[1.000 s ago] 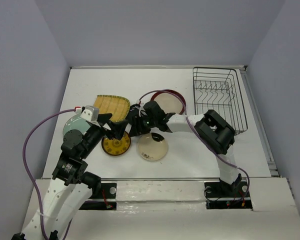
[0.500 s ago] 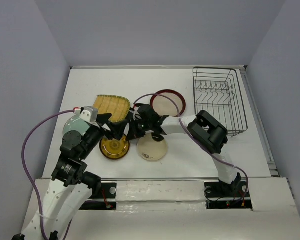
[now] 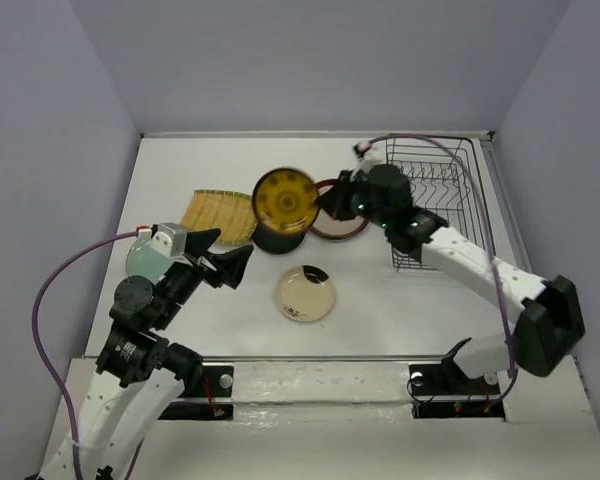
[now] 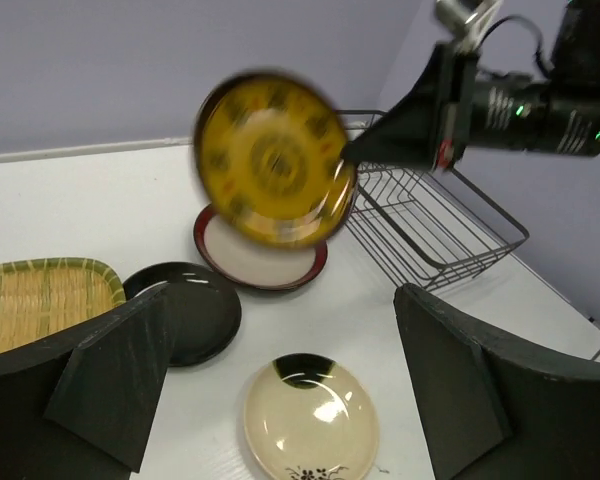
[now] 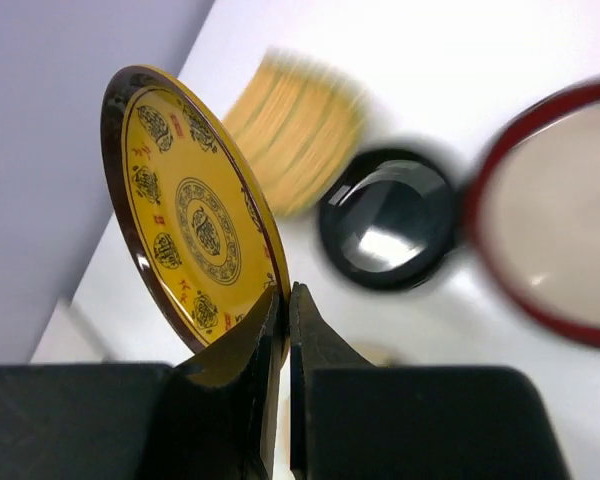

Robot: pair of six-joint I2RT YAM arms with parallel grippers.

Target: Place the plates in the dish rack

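Note:
My right gripper point(image 3: 325, 203) is shut on the rim of the small patterned yellow plate point(image 3: 286, 197) and holds it on edge in the air, left of the black wire dish rack point(image 3: 437, 195). The plate also shows in the right wrist view point(image 5: 195, 235) and the left wrist view point(image 4: 272, 160). My left gripper point(image 3: 225, 256) is open and empty, high over the table left of the cream plate with a dark mark point(image 3: 305, 293). The small black plate point(image 3: 278, 238), the red-rimmed beige plate point(image 3: 342, 220), the yellow ribbed plate point(image 3: 218, 213) and the pale green plate point(image 3: 145, 258) lie on the table.
The rack stands at the back right with nothing in it. A purple cable runs along each arm. The table's left and right edges meet grey walls.
My right gripper has lifted the small yellow plate off the table and carried it back and right toward the rack. My left gripper has barely moved.

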